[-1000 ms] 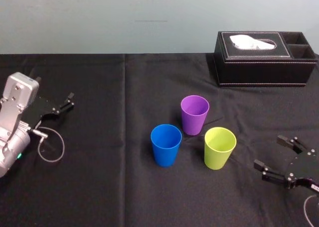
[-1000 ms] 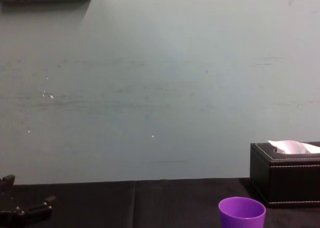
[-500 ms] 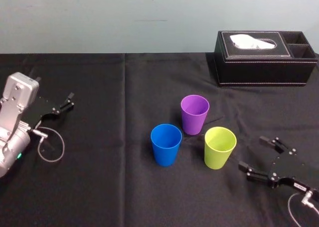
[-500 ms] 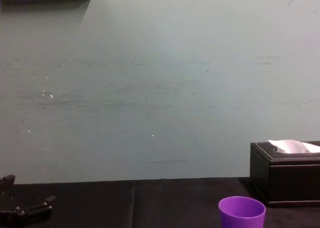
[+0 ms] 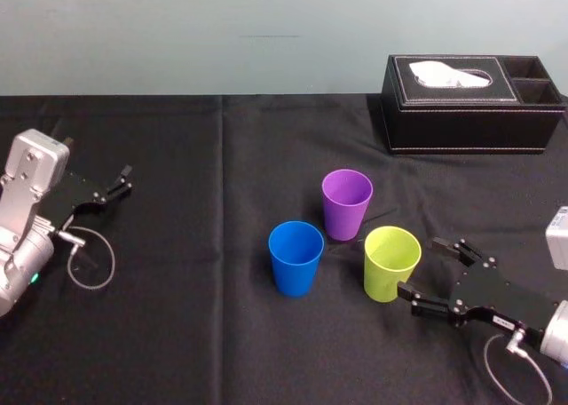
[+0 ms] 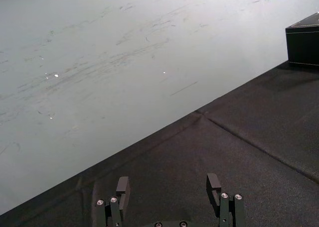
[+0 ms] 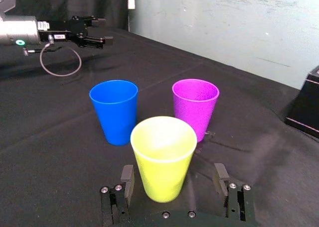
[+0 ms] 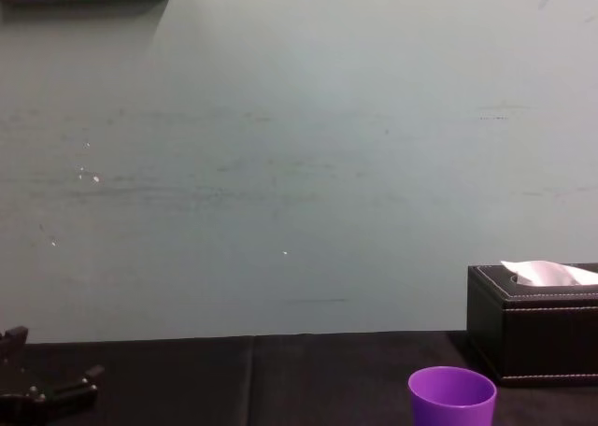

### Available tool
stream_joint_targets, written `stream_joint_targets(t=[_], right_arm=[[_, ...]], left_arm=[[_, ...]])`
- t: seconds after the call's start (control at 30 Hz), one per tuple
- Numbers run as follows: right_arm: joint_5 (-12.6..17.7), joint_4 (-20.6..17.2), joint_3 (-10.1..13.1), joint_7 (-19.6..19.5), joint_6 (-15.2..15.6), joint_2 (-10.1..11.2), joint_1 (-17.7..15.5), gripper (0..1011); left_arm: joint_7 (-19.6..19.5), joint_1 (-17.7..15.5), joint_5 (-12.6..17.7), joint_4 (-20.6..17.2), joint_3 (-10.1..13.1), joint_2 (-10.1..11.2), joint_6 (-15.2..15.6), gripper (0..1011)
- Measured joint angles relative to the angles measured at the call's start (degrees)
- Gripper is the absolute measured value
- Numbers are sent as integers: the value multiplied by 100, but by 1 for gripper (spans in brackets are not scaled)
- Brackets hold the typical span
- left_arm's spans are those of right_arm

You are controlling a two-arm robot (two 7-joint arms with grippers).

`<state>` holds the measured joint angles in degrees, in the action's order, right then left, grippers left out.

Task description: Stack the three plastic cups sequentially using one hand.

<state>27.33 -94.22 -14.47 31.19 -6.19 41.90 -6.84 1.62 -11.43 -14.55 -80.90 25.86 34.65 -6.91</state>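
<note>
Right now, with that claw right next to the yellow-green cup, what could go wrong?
1. The open right gripper sits low by the yellow-green cup. If one finger touches first, the cup may slide or tip.
2. The purple cup and blue cup stand close by, so a shoved cup or a stray finger could knock them.
The left gripper rests idle at the left of the table.

Your head camera looks down across the table [image 5: 204, 352]; your chest camera sits low, facing the wall [image 8: 280, 164]. Both share the purple cup [image 5: 346, 202], seen closer from your right wrist.
</note>
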Motion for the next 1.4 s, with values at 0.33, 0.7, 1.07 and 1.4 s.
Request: stream_joint_targets(t=[0.33, 0.7, 1.07, 1.4], right_arm=[[-170, 190, -170, 121, 127, -268, 341, 1003], [-155, 445, -303, 225, 169, -481, 598, 1003], [-150, 426, -291, 221, 166, -466, 582, 907], [-149, 413, -285, 216, 166, -459, 574, 751]], left_arm=[[0, 0, 0, 0, 0, 0, 0, 1011], [0, 0, 0, 0, -1, 0, 0, 1012], [0, 0, 0, 0, 0, 0, 0, 1011], [0, 0, 0, 0, 0, 0, 0, 1011]])
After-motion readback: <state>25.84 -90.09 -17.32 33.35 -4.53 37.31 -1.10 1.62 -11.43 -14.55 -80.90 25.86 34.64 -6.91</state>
